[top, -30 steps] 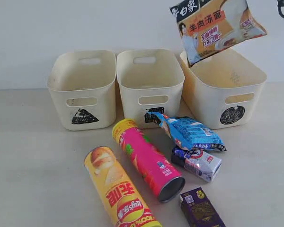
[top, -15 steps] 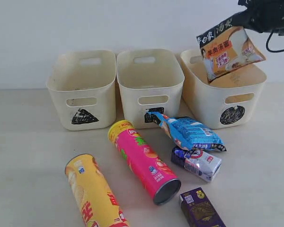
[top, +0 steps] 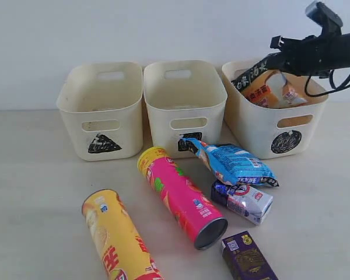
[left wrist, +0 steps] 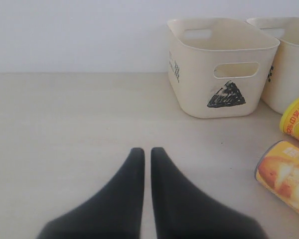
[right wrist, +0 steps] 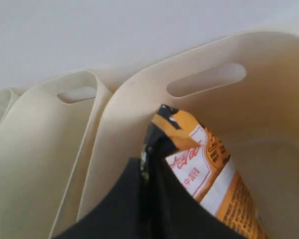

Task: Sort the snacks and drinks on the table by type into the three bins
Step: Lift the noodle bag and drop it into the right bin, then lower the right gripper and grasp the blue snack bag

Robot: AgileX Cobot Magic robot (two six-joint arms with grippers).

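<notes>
My right gripper [top: 262, 65] [right wrist: 150, 158] is shut on the top edge of the orange noodle packet [top: 269, 88] [right wrist: 209, 169], which hangs down inside the circle bin [top: 286, 119] [right wrist: 269, 64]. On the table [top: 41, 198] lie the blue noodle packet [top: 233, 163], the pink chip tube [top: 179, 195], the yellow chip tube [top: 116, 236] [left wrist: 286, 177], the white and blue carton [top: 244, 201] and the dark purple carton [top: 248, 256]. The triangle bin [top: 99, 111] [left wrist: 217, 64] and the square bin [top: 184, 105] hold nothing visible. My left gripper [left wrist: 147, 152] is shut and holds nothing, well above bare table; the exterior view does not show it.
The three bins stand in a row against a white wall at the back of the table. The loose items crowd the front middle and right. The right arm [top: 324, 49] reaches in from the right above the circle bin.
My right gripper has carried the orange packet down from above the circle bin into it. The yellow tube has rolled left and the pink tube has shifted slightly.
</notes>
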